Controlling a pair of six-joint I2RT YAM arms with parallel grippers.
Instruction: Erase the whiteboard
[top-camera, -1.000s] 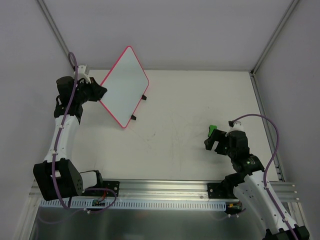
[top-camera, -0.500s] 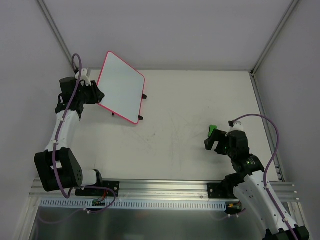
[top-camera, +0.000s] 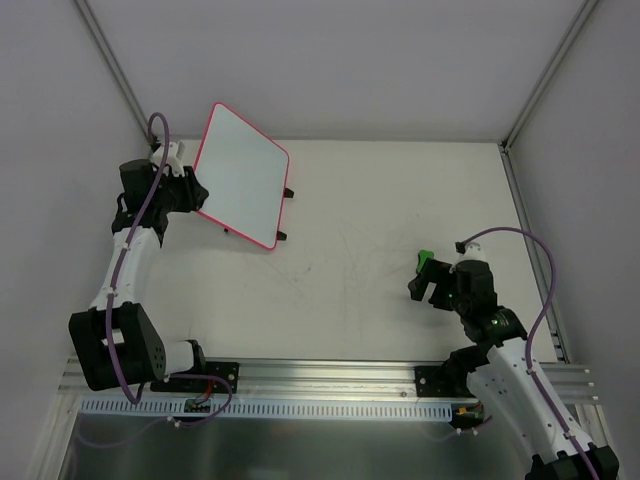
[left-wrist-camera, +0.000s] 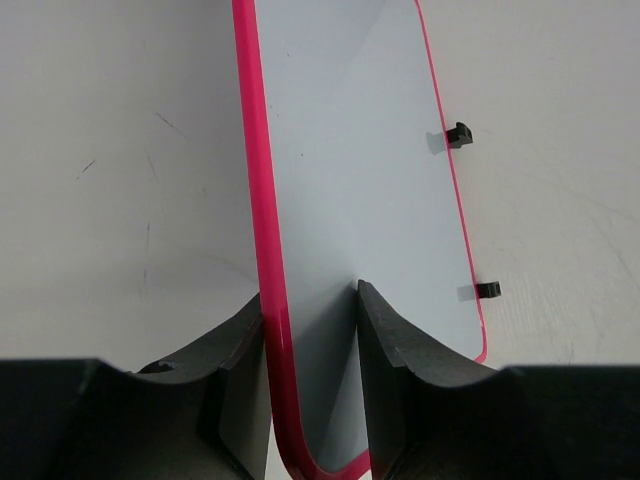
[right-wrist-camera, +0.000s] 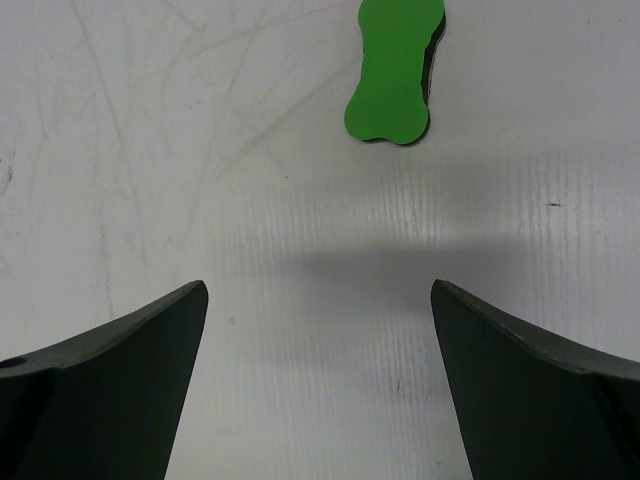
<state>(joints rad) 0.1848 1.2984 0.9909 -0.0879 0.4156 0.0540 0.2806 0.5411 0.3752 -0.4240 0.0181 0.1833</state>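
From above, the whiteboard (top-camera: 243, 175) stands tilted at the far left of the table (top-camera: 380, 200), and my left pincer (top-camera: 197, 190) is just closing on its left edge, with its two black feet (top-camera: 280, 236) on the opposite side, towards the table's middle. Well apart from the whiteboard, off to its right and nearer my bases, my right pincer (top-camera: 425, 278) hovers with the green eraser (top-camera: 424, 257) just beyond its tips. My left wrist camera shows the fingers (left-wrist-camera: 245, 330) astride the pink frame near one corner, one on each face. I see no writing on the face turned this way, and I cannot tell whether the feet touch the table. My right wrist camera shows that pincer spread wide and holding nothing, with the eraser lying flat on the table ahead of it, on the side towards the whiteboard. The risks, as I judge them, are these. The eraser is thin and flat, so closing too high would miss it, and too low would scrape the table or nudge it away. My hold on the whiteboard, once the fingers close, is a narrow edge pinch (little leverage there), so a firm wipe far from that corner could twist it in my fingers or pull it free.
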